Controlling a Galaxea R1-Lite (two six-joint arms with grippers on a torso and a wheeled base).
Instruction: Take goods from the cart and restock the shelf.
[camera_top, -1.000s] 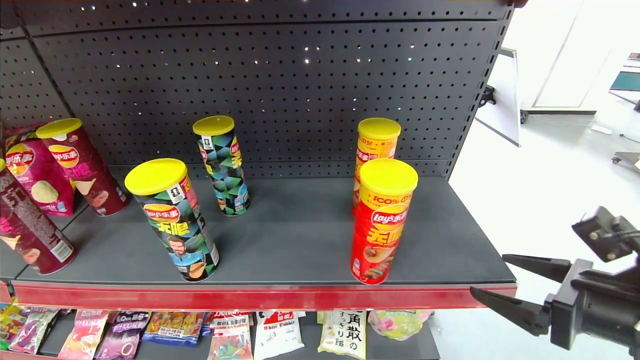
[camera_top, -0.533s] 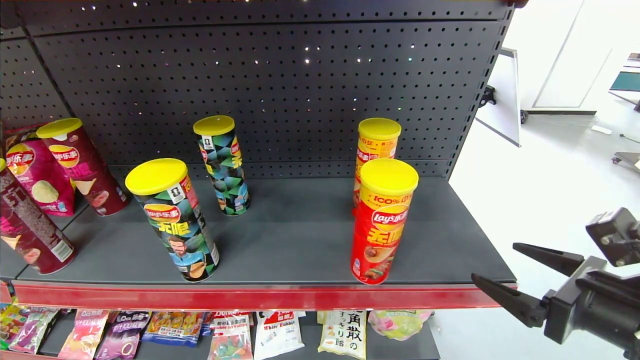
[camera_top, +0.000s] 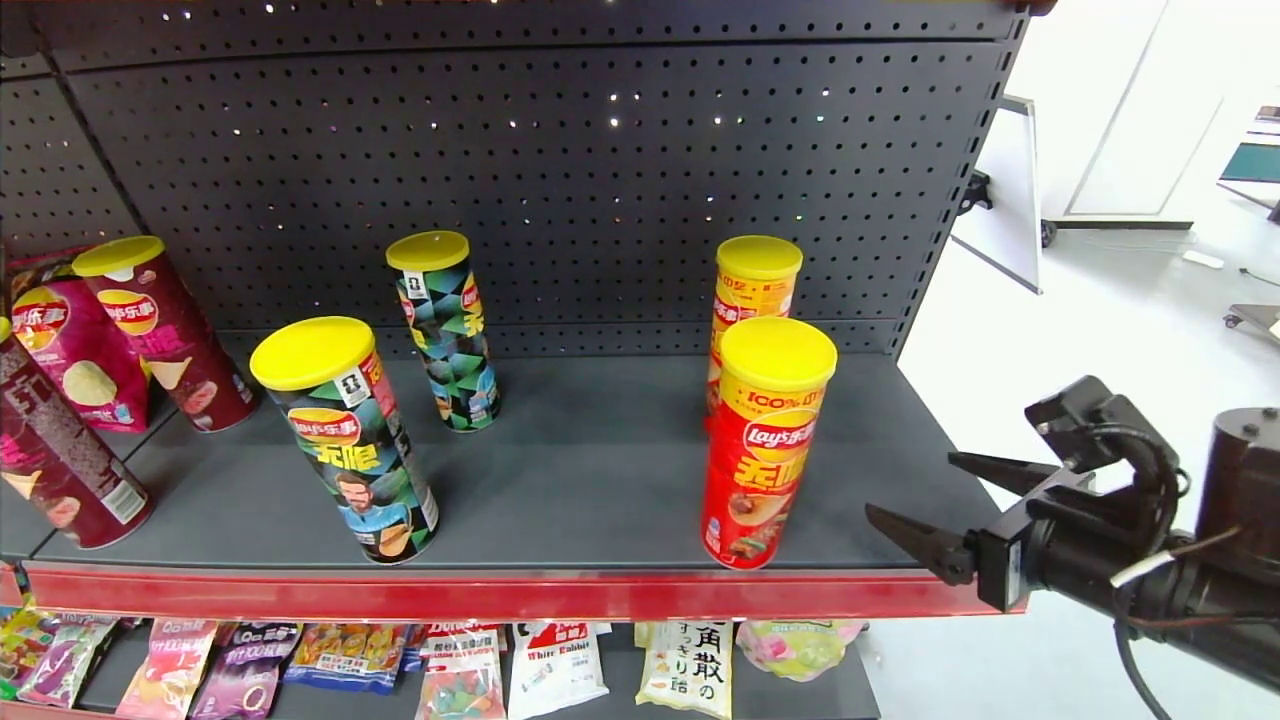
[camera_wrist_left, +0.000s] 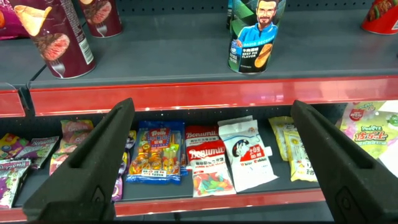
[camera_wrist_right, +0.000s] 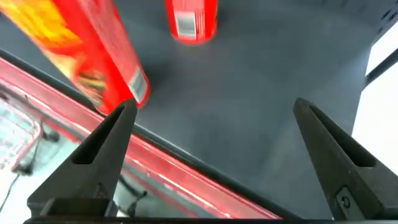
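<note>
The grey shelf (camera_top: 600, 470) holds upright chip cans with yellow lids: a red can (camera_top: 765, 445) at the front right, a second red can (camera_top: 752, 290) behind it, and two black-and-teal cans (camera_top: 350, 440) (camera_top: 445, 330). My right gripper (camera_top: 910, 485) hangs open and empty over the shelf's right front corner, a short way right of the front red can. In the right wrist view the gripper (camera_wrist_right: 214, 104) faces the shelf, with the front red can (camera_wrist_right: 102, 50) beside one finger. My left gripper (camera_wrist_left: 212, 104) is open and empty, low in front of the shelf's red edge (camera_wrist_left: 186, 93).
Maroon cans (camera_top: 165, 330) (camera_top: 55, 440) and a pink bag (camera_top: 70, 350) stand at the shelf's left. A perforated back panel (camera_top: 560, 180) closes the rear. Snack bags (camera_top: 560, 665) fill the lower shelf. Open floor (camera_top: 1100, 330) lies to the right.
My right gripper has moved left, from beside the shelf to over its right front corner, staying open. The cans have not moved.
</note>
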